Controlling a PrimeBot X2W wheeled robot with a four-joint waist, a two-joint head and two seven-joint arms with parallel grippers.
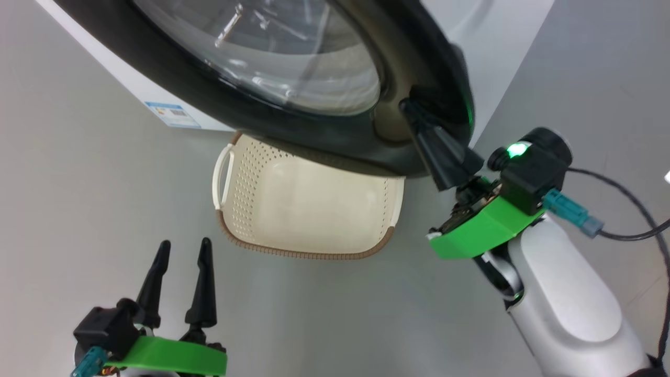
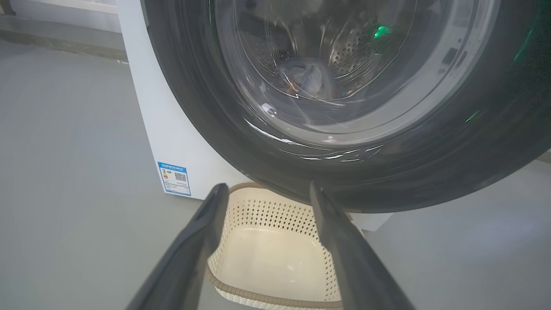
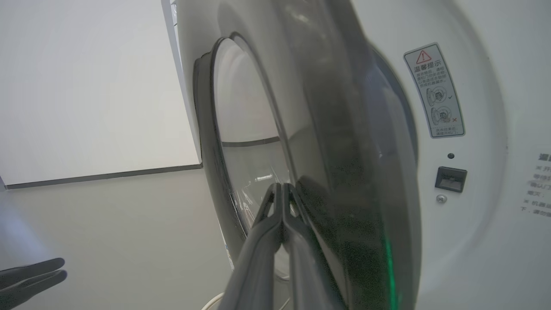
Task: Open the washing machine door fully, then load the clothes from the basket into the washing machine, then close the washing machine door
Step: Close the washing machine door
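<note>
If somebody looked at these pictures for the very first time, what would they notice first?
Most likely the washing machine door, a huge glossy black ring around domed glass across the top of the head view, with the right arm's jaws shut against its edge. Next, the cream basket sitting empty on the floor right below it. Through the glass, the left wrist view shows clothes lying in the drum.

Laundry spot: washing machine (image 2: pixel 172 129) w/ basket (image 2: pixel 275 211), bare grey floor (image 2: pixel 64 193).

The grey floor (image 1: pixel 78 209) bore the cream basket (image 1: pixel 246 178) just beyond the fingers (image 1: pixel 201 283) of the left gripper (image 1: pixel 185 242), with the white washing machine (image 2: pixel 185 142) standing behind it.
</note>
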